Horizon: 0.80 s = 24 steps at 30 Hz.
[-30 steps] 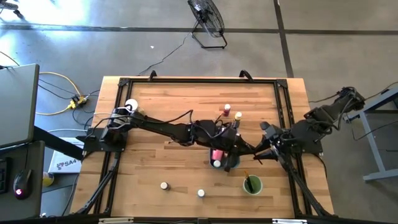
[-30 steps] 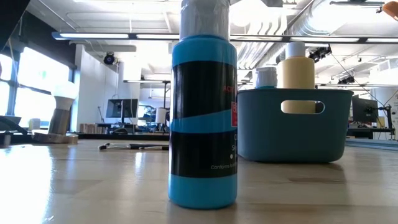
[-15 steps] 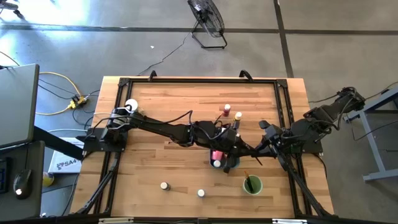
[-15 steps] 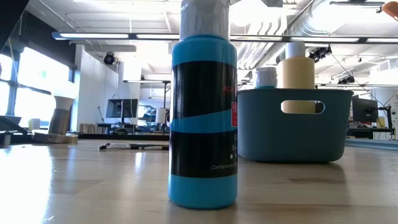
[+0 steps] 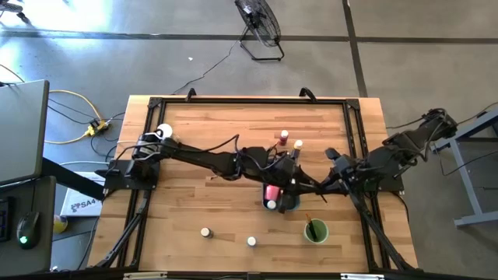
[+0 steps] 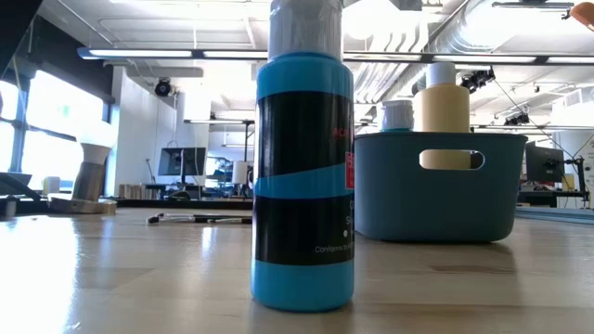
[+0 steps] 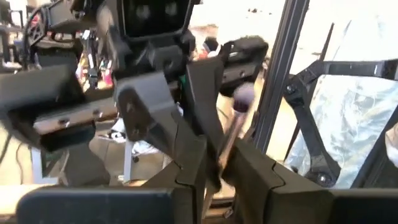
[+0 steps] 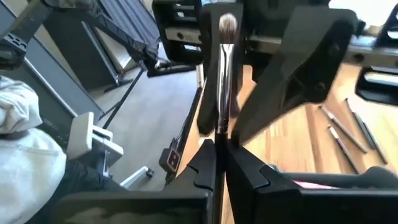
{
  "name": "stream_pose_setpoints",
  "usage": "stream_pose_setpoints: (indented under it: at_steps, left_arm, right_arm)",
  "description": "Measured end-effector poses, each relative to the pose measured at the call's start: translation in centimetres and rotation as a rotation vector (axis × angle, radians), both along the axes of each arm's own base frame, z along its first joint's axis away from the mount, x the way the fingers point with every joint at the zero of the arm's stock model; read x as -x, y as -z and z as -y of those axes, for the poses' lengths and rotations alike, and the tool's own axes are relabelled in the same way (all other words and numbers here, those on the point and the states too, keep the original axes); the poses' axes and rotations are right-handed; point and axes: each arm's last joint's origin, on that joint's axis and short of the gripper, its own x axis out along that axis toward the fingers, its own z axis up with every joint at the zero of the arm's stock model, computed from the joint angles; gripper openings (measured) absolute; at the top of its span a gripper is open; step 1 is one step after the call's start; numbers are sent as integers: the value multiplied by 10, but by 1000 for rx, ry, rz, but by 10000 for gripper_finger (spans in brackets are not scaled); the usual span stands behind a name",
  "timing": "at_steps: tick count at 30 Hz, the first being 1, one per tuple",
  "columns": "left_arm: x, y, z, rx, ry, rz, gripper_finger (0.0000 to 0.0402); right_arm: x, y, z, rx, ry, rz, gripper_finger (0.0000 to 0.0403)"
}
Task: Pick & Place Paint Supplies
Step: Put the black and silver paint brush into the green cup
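Both grippers meet at one paintbrush above the tray

The right gripper (image 8: 219, 152) is closed on a paintbrush (image 8: 224, 74); the left gripper (image 7: 219, 171) has its fingers narrow around the same brush. Under them is the blue-grey tray (image 5: 289, 204) with a pink bottle (image 5: 271, 193). A green cup (image 5: 315, 231) stands near; a blue bottle (image 6: 303, 176) blocks the low view.

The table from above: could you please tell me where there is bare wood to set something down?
The far strip of the table is bare behind the red bottle. The near left corner is free beside two small jars. It is crowded mid-table, where both arms meet over the tray, and near the green cup.
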Motion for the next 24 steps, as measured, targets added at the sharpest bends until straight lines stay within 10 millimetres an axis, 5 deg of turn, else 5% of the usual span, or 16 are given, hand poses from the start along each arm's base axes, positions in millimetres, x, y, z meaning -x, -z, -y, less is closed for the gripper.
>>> stream_pose_setpoints:
  at_steps: [13, 24]
  left_arm:
    - [24, -30, -12, -53, -3, -29, 69]
    - [50, -54, -18, -125, -97, -77, 70]
  right_arm:
    - [38, -14, 12, 46, 114, 130, 8]
    - [53, 40, -22, 49, 289, 109, 8]
